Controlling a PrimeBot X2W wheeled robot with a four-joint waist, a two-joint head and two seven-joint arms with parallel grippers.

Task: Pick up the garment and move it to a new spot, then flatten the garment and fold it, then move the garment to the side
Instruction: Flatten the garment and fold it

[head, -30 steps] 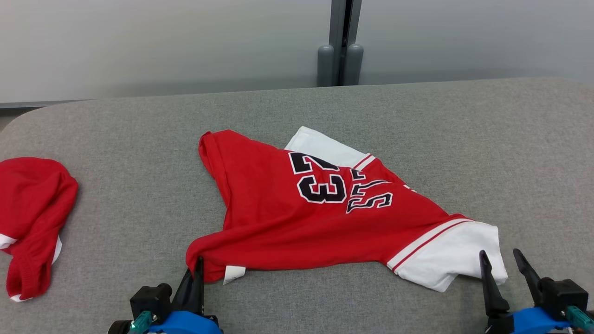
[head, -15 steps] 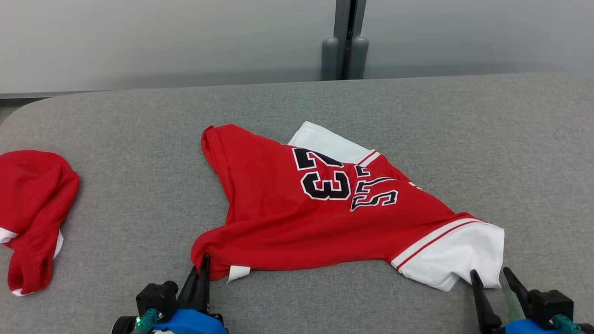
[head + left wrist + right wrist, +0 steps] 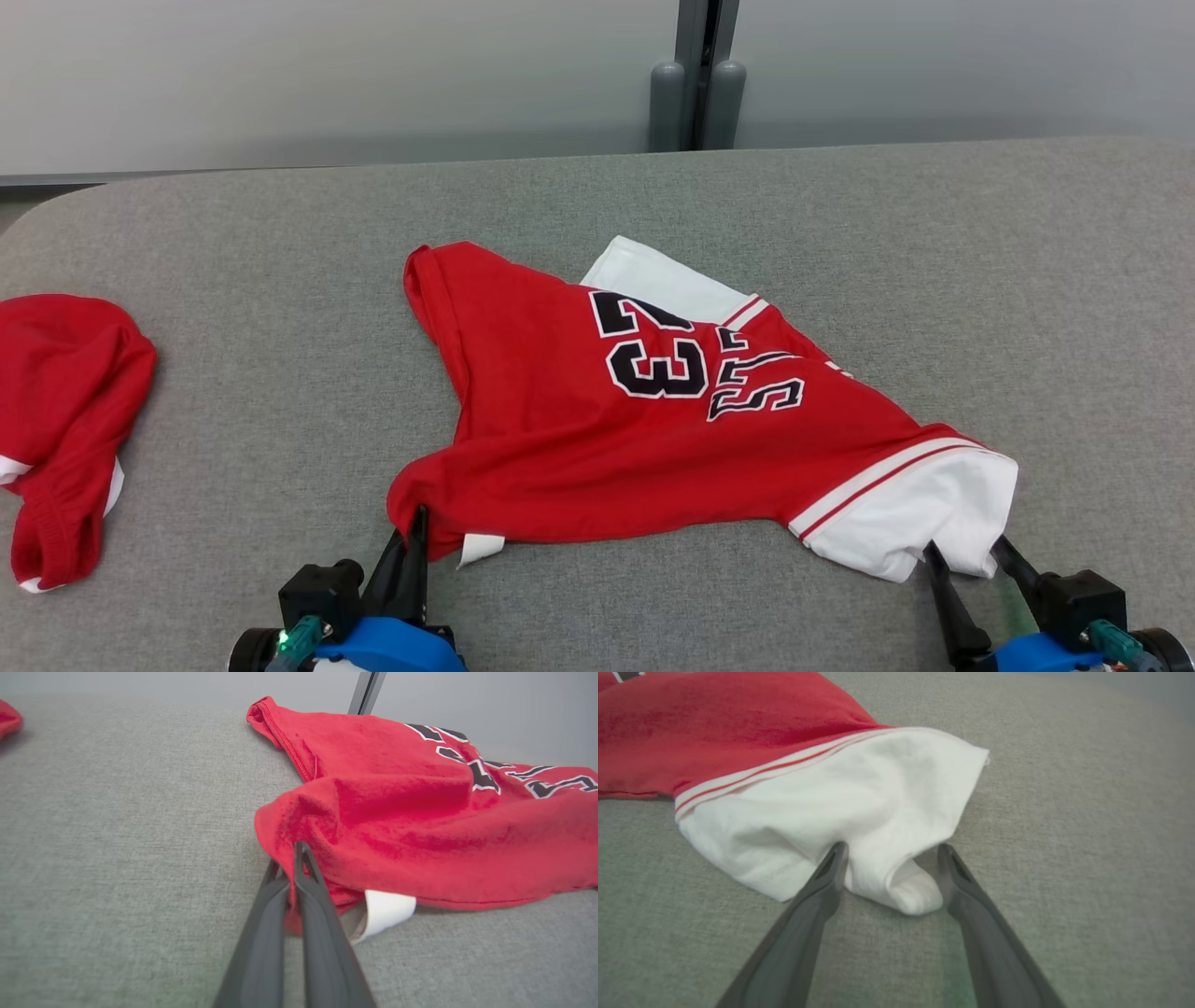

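Observation:
The garment (image 3: 597, 439) is a red jersey with a black "23" and white sleeves, lying crumpled on the grey table (image 3: 280, 327). My left gripper (image 3: 411, 527) is shut on the jersey's near left red corner (image 3: 299, 826), beside a small white label. My right gripper (image 3: 964, 549) is open at the near right. Its two fingers straddle a fold at the edge of the white sleeve (image 3: 859, 793), and the right gripper (image 3: 892, 851) has cloth between its tips without pinching it.
A second red cloth (image 3: 65, 420) lies bunched at the table's far left. A grey post (image 3: 695, 93) stands behind the table against a pale wall. Bare grey table surrounds the jersey on the right and at the back.
The head view has shifted slightly. My right gripper has moved left and back toward the near edge, so both fingers now bracket the sleeve's fold. The left gripper stays shut on the red corner.

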